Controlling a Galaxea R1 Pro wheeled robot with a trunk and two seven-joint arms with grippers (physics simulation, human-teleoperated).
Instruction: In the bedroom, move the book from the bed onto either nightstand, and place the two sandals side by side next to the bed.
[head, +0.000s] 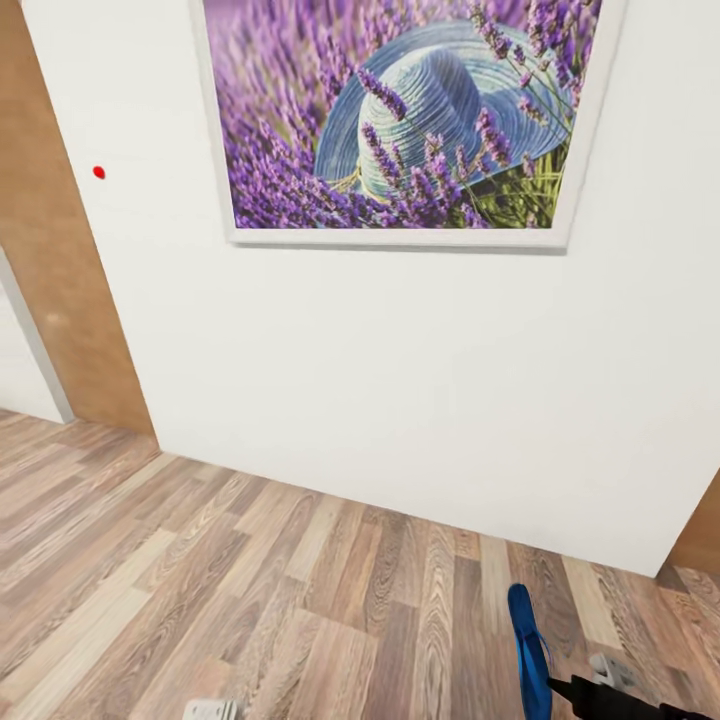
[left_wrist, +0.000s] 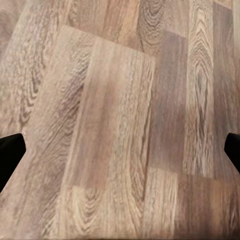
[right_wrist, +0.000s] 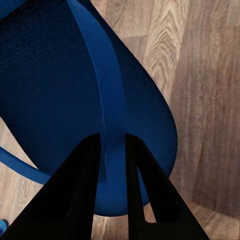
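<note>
One bright blue sandal (head: 527, 650) hangs on edge above the wood floor at the lower right of the head view. My right gripper (head: 555, 686) holds it from the right. In the right wrist view the sandal (right_wrist: 60, 85) looms large, and the right gripper (right_wrist: 113, 141) is shut on its thin blue thong strap. The left gripper (left_wrist: 121, 150) is open over bare floor planks, with only its black fingertips (left_wrist: 10, 152) at the picture's edges. The book, the bed and the nightstand are out of view.
A white wall (head: 380, 380) stands close ahead, bearing a framed lavender picture (head: 400, 120) and a small red dot (head: 98, 172). A tan door (head: 50, 250) flanks it on the left, with another tan strip (head: 700, 540) at the right. Wood-plank floor (head: 250, 600) lies in front.
</note>
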